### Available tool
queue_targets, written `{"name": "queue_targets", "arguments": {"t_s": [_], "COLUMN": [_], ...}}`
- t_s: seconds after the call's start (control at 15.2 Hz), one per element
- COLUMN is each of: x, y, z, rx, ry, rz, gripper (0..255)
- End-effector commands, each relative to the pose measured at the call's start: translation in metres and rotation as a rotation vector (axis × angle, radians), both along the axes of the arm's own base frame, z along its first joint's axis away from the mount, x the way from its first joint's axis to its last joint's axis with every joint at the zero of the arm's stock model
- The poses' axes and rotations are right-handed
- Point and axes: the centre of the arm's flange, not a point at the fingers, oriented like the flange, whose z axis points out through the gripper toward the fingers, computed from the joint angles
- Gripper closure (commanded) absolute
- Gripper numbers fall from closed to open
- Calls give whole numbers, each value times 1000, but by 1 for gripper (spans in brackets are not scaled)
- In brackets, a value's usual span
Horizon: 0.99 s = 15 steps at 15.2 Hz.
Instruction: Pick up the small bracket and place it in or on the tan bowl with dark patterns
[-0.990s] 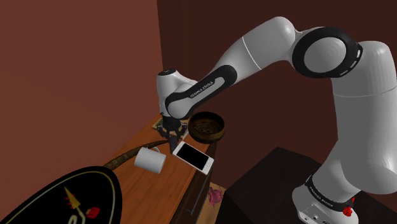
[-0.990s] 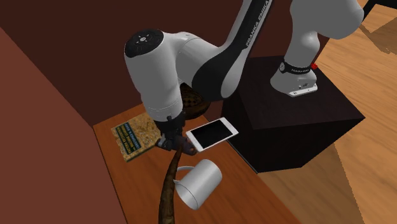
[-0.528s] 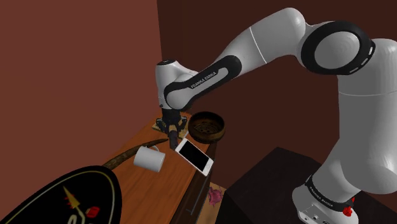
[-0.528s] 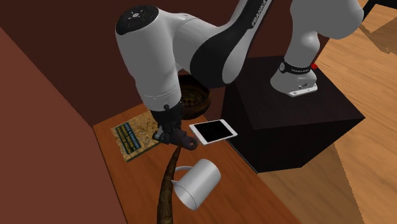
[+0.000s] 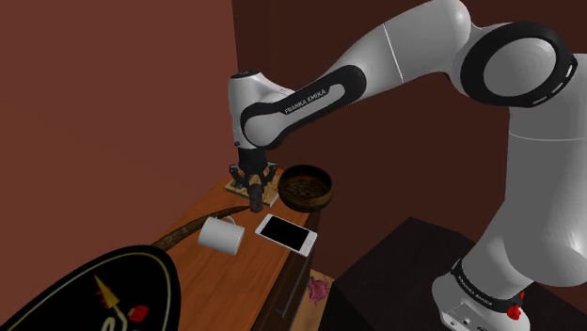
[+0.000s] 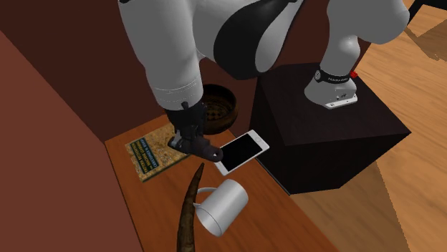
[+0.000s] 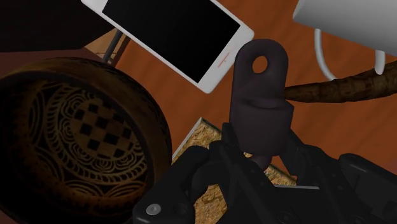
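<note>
Gripper: the black gripper (image 7: 259, 151) points down over the far end of the table (image 5: 246, 275), its fingers pinching the task's thing between them.
Small bracket: the small bracket (image 7: 259, 95), dark with a round hole in its free end, juts out beyond the fingertips. In the second exterior view it (image 6: 205, 151) hangs clear of the wood, above the edge of a flat speckled slab (image 6: 152, 152).
Step in hand: judged from this, the grasp is made and the carry toward the bowl is under way; the placing is not yet done.
Bowl: the tan-brown bowl (image 5: 309, 185), with dark scrolls and a checkered centre inside (image 7: 76, 140), sits at three o'clock from the gripper (image 5: 254, 186) in the shoulder view, near but apart.
Next move: probably a short sideways travel toward three o'clock at a height that clears the rim, then a descent over the bowl's centre before the fingers part.
Neighbours: in the shoulder view, a white phone (image 5: 285, 232) lies at about five o'clock from the gripper and a tipped white mug (image 5: 219, 235) at seven o'clock. A curved brown horn (image 6: 188, 215) lies beside the mug, well off the path to the bowl.
</note>
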Motion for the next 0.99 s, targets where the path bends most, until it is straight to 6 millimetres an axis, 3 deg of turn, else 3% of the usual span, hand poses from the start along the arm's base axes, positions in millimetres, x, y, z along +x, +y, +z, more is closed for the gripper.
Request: {"name": "queue_targets", "arguments": {"t_s": [0.0,0.86,0.92], "x": [1,1,-1], "y": [0,0,-13], "z": [12,79,80], "rx": [0,0,0], "ry": [0,0,0], "rz": [0,0,0], "gripper": [255,255,255]}}
